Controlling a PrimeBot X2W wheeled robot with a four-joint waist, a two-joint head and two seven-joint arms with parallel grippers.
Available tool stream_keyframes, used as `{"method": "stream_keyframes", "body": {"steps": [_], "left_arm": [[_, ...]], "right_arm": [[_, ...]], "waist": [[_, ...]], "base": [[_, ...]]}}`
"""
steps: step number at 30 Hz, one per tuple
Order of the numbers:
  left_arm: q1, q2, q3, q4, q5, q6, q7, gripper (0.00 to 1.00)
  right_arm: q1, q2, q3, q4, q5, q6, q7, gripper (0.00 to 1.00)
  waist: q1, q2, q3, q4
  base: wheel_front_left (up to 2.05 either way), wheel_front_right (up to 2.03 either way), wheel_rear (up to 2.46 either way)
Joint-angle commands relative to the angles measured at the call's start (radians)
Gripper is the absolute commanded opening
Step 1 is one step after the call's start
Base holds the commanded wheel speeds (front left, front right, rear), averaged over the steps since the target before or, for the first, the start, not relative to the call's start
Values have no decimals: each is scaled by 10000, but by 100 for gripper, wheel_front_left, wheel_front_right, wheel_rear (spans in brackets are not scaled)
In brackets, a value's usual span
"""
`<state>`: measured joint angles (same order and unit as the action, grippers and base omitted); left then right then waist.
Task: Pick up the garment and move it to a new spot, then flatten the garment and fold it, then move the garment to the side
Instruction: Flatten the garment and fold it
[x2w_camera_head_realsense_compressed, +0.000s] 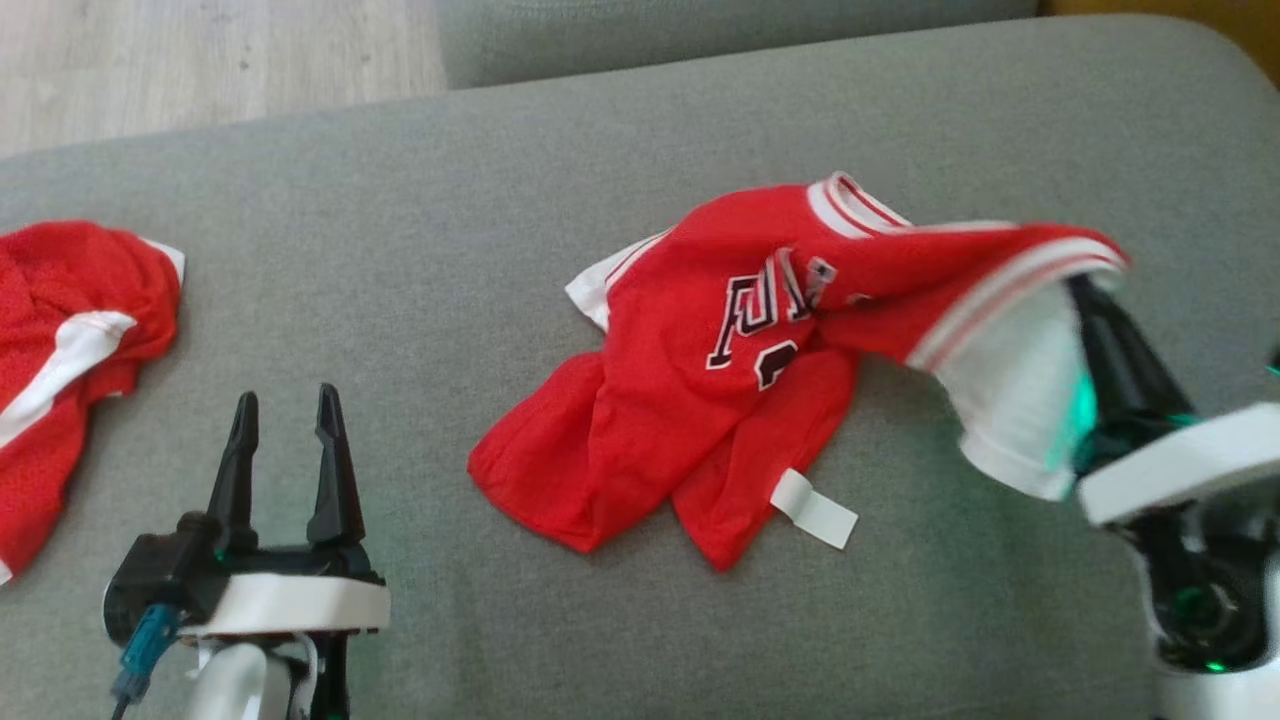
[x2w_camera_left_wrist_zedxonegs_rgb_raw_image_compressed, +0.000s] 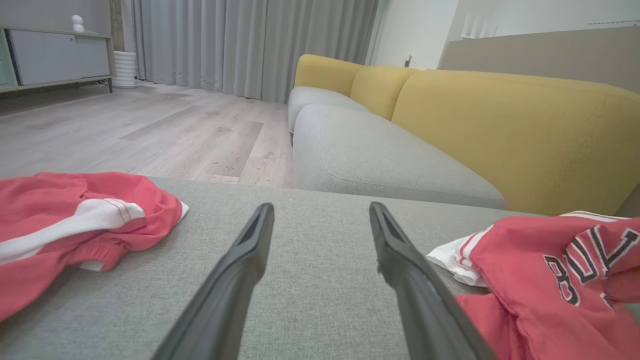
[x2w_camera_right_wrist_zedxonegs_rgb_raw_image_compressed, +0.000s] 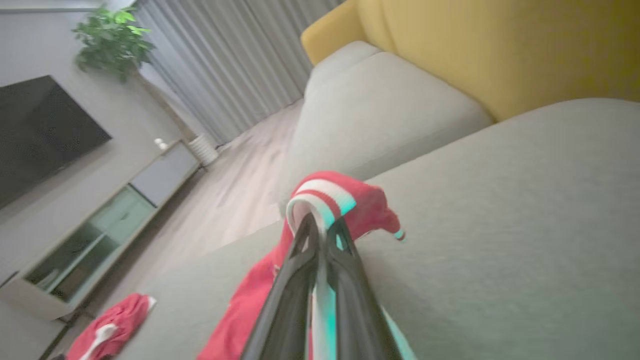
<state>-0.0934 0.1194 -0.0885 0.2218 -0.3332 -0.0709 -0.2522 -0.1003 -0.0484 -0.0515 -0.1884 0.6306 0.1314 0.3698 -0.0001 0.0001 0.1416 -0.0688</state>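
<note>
A red jersey with black lettering and white-striped trim lies crumpled in the middle of the grey cushion. One striped edge is lifted off the cushion to the right, with my right gripper shut on it. In the right wrist view the two dark fingers pinch the striped hem of the jersey, which drapes down between them. My left gripper stands open at the lower left, nothing between its fingers. The left wrist view has the jersey to the right of my left gripper.
A second red garment with white stripes lies bunched at the cushion's left edge. Wooden floor lies beyond the far left edge. A yellow sofa back and another grey seat stand behind the cushion.
</note>
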Motion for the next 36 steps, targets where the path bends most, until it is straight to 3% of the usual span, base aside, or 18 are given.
{"method": "stream_keyframes", "body": {"steps": [1,6,7,8,9,14,19,23,29,36], "left_arm": [[-313,130,408,-347,124,-24,-95,100],[-613,122,273,-337,203,-111,-95,100],[-714,128,200,-309,241,-149,-95,100],[-754,130,170,-293,258,-165,-95,100],[-787,131,140,-276,272,-180,-95,100],[-838,127,3,-128,328,-243,-95,100],[-726,100,-36,55,326,-274,-95,100],[-446,67,28,174,292,-282,-95,100],[-30,16,115,188,290,-249,-95,100],[323,11,66,68,446,-233,-95,100]], "right_arm": [[-246,-25,-250,-200,-269,-7,12,0],[-1140,-21,-1102,1727,-1663,-7,-385,0],[-1762,-21,-1215,2633,-2198,-7,-806,0],[-2048,-20,-1173,3078,-2497,-7,-1024,36],[-2301,-20,-1140,3541,-2728,-7,-1187,100],[-3196,-397,-861,5267,-4091,-7,-2341,100],[-3195,-603,-945,5785,-5200,-7,-2987,100],[-2588,-384,-760,5159,-5587,-7,-3551,100],[-856,-199,480,3470,-5782,-7,-4116,100],[658,-71,1070,2315,-5625,-7,-3984,100]], "waist": [[1,-1,126,17],[1,-1,459,182],[1,-1,577,275],[1,-1,619,319],[1,-1,658,369],[1,-1,610,602],[1,-1,245,674],[1,-1,-262,592],[1,-1,-775,412],[1,-1,-808,277]], "base": [[0,0,0],[0,0,0],[0,0,0],[0,0,0],[0,0,0],[0,0,0],[0,0,0],[0,0,0],[0,0,0],[0,0,0]]}}
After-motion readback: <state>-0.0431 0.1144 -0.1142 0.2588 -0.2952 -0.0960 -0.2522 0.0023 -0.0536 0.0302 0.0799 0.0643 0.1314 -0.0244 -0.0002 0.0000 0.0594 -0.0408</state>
